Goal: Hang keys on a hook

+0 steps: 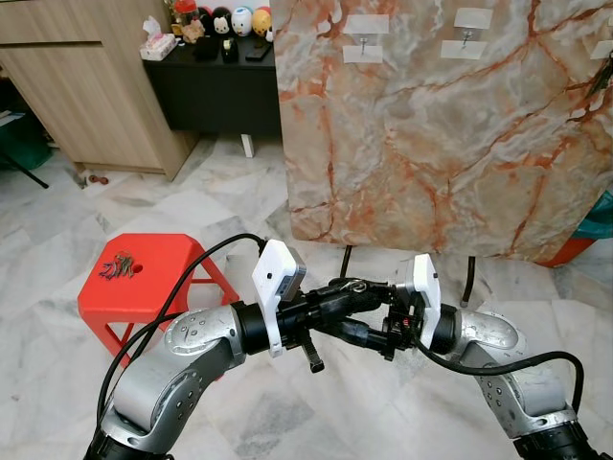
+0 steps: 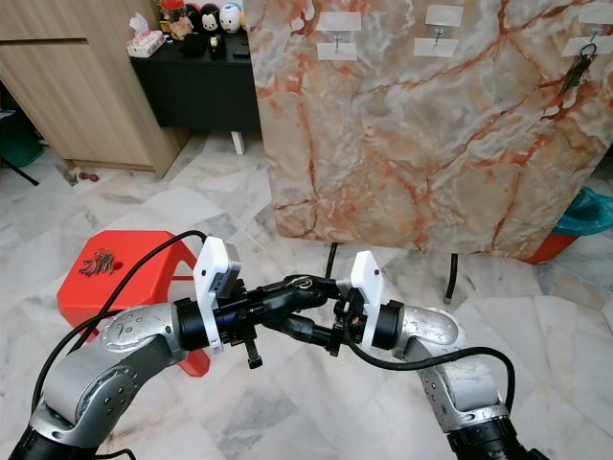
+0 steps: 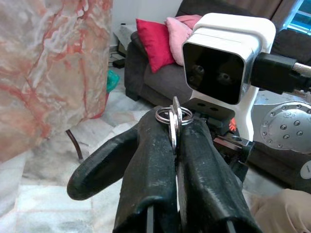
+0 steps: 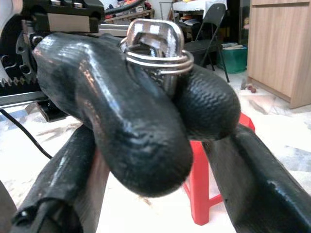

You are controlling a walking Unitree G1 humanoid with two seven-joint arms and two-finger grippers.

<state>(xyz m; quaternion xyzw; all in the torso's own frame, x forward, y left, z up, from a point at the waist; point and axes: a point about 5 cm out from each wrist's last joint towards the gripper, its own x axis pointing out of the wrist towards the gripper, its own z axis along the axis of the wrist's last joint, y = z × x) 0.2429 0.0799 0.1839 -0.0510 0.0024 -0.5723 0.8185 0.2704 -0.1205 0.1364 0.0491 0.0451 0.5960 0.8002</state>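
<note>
Keys [image 3: 174, 118] sit pinched between the closed jaws of the left gripper [image 3: 176, 145], low in front of the robot's chest; the left wrist view shows the ring and a key blade poking out above the black fingers [image 3: 150, 160]. The right gripper [image 1: 369, 309] meets it head-on, and in the right wrist view its two fingers [image 4: 252, 179] spread wide on either side of the left fingertips, jaws apart, with the ring [image 4: 158, 58] and a key head at centre. In the eye views the ring is only a small glint [image 1: 356, 286] where the grippers meet.

A marble board [image 1: 450, 134] stands ahead on thin legs, with hooks [image 1: 365, 42] taped near its top edge. The right eye view catches another bunch [image 2: 578, 67] hanging on the far right hook. A red stool [image 1: 144, 278] to the left carries a further bunch [image 1: 119, 265]. The left wrist view shows a sofa [image 3: 155, 77] with red and pink cushions behind the board.
</note>
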